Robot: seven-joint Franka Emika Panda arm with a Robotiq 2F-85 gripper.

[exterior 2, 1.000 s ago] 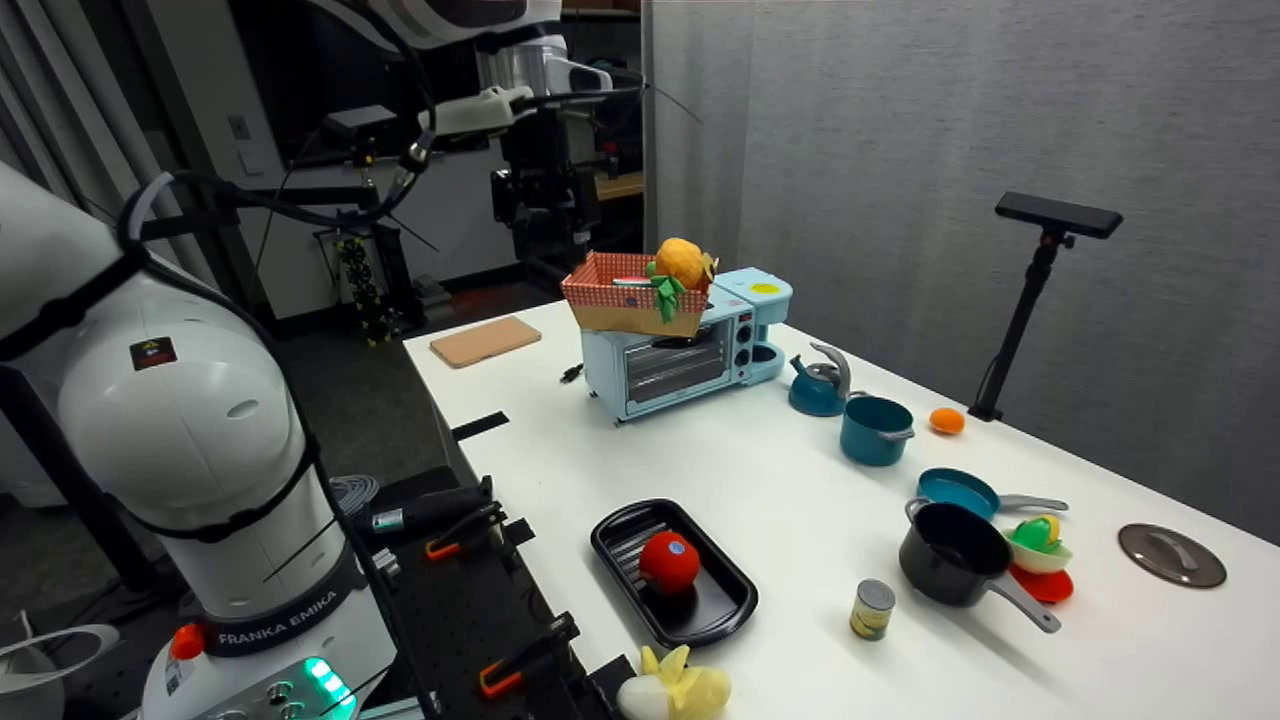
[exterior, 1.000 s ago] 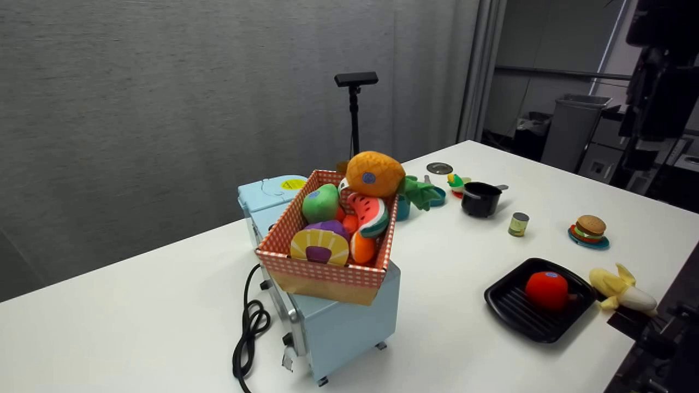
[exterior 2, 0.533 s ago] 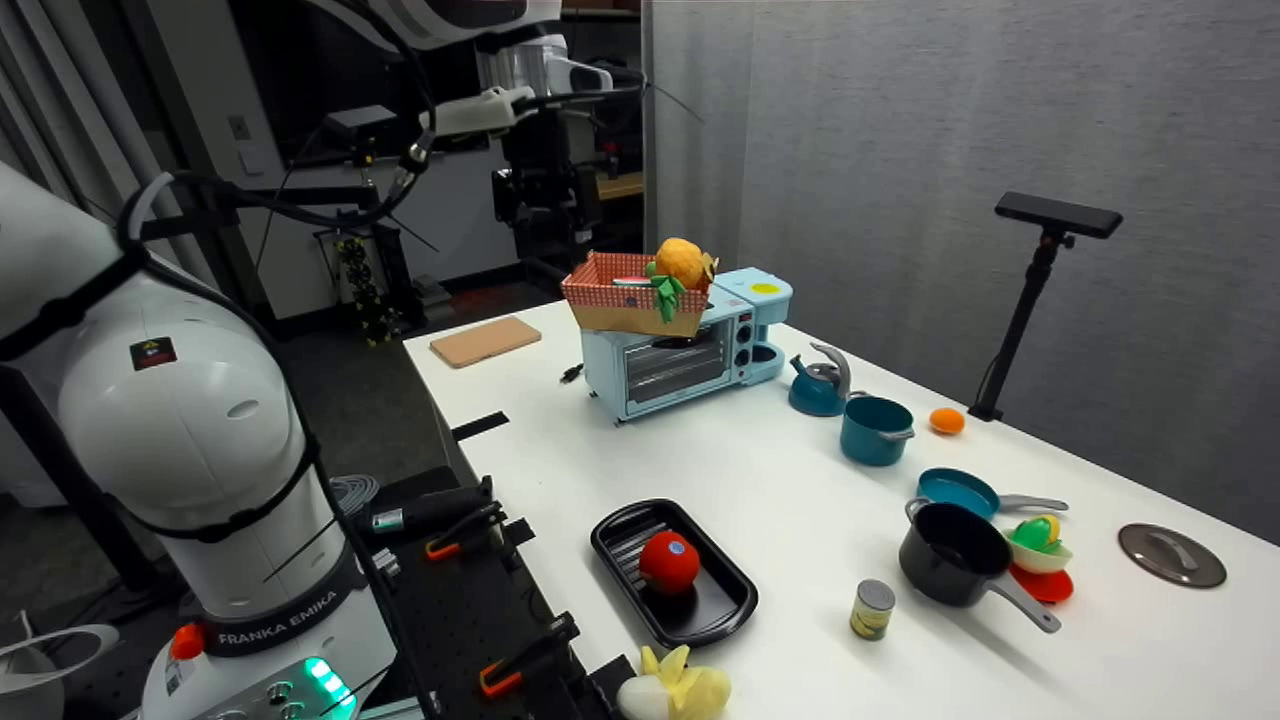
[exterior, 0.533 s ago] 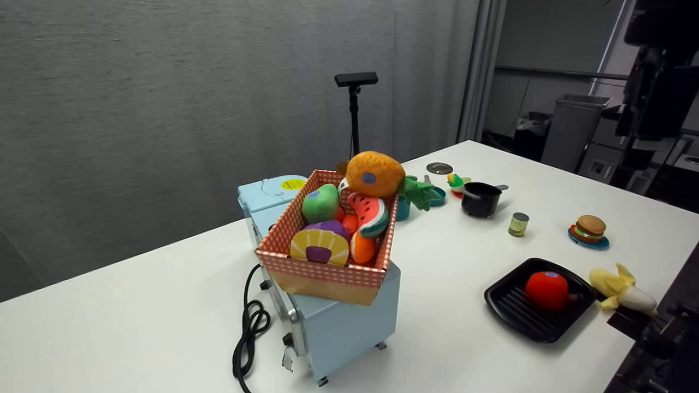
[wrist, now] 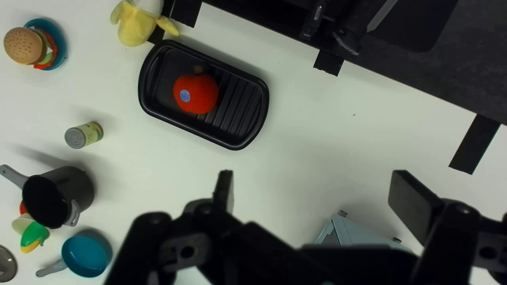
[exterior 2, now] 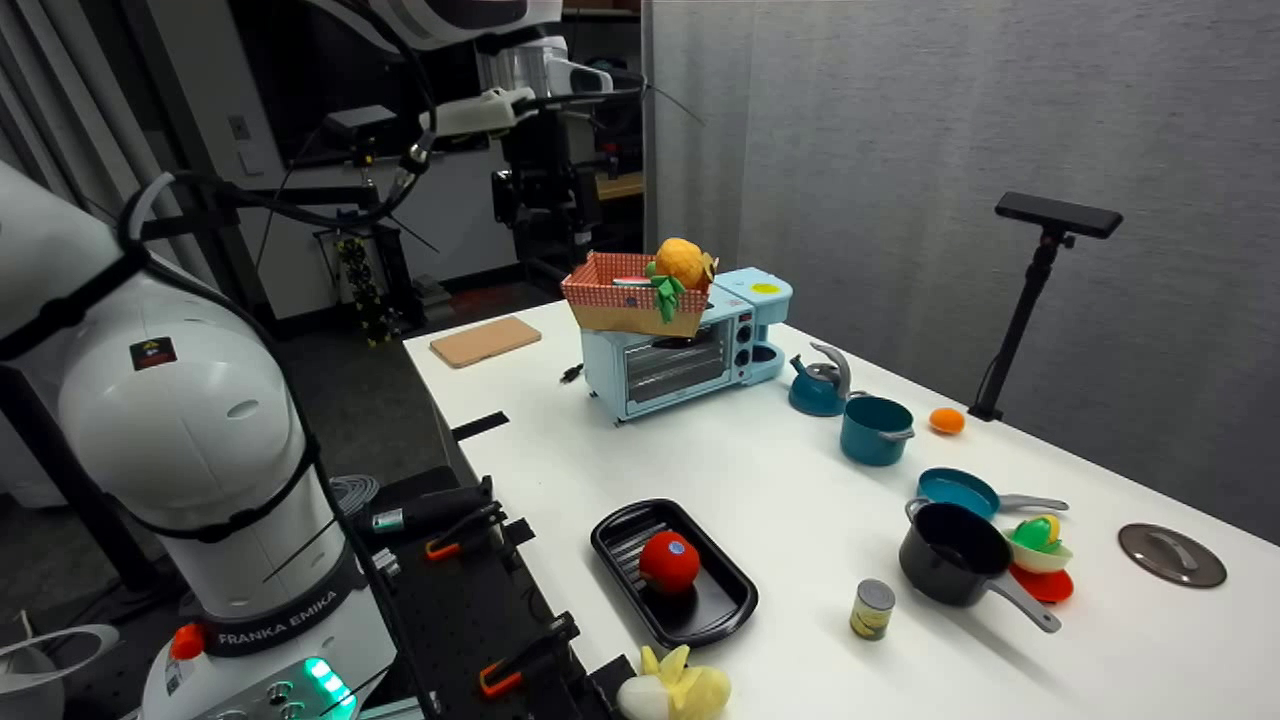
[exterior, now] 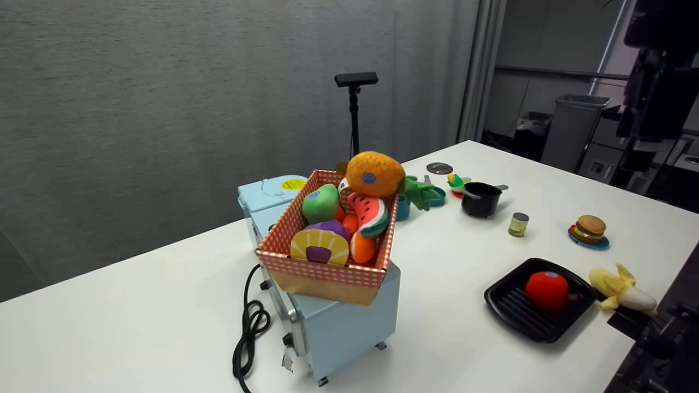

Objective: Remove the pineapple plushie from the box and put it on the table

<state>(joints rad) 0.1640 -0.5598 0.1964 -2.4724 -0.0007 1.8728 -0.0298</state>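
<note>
Because plush toys [exterior: 336, 228] apparently fill the box [exterior: 327, 282], the pineapple plushie [exterior: 374, 173] rests high at its far right corner in an exterior view; the tool [wrist: 315, 194], jaws apart, holds nothing.

In an exterior view, compared with a second ago, we find the gripper [exterior: 636, 158] in practically the same place within that view.

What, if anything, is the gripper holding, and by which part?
Nothing is held: the gripper is open, and the pineapple plushie lies apart from it.
</note>
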